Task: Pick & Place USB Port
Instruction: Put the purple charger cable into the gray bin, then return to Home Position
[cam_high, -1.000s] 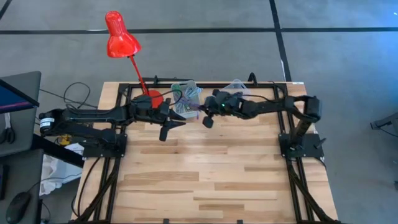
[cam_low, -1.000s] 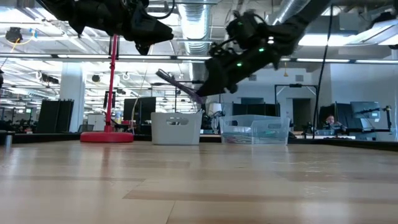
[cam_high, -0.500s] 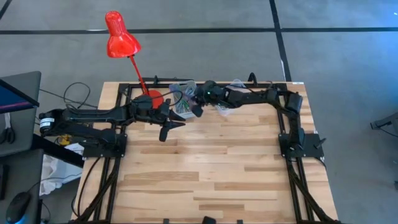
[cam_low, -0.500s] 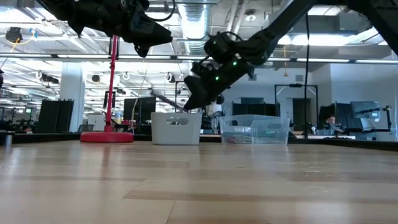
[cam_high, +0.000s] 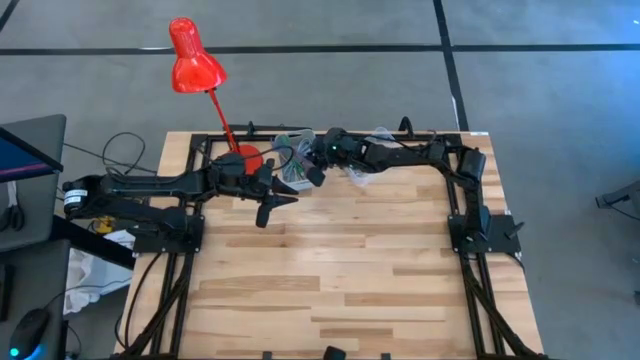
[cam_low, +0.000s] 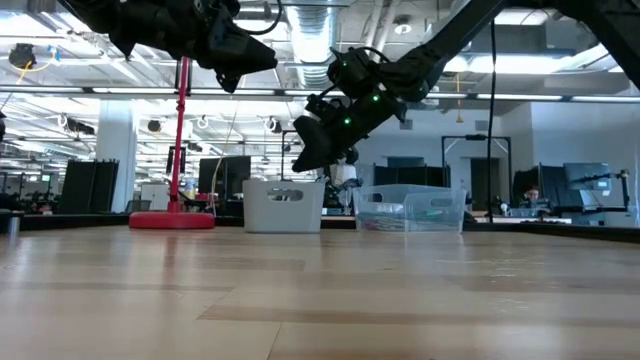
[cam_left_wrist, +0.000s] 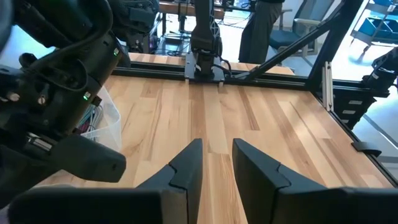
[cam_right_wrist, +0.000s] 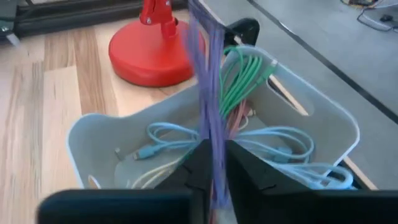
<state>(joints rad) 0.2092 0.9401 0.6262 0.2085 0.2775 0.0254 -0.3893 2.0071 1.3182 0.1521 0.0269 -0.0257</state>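
Standing at the upper middle of the high view, a white bin (cam_high: 296, 172) is resting on the wooden surface (cam_high: 330, 270), just right of the red lamp (cam_high: 196, 60) base, with a clear container (cam_low: 410, 208) beside it. Blue and green cables (cam_right_wrist: 249, 78) are lying coiled inside the bin. The right pincer (cam_right_wrist: 211, 165) is hovering directly over the bin, its 2 fingers pinching a purple cable (cam_right_wrist: 208, 93) that is hanging into it. The left pincer (cam_left_wrist: 216, 165) is waiting left of the bin, fingers narrowly apart, holding nothing.
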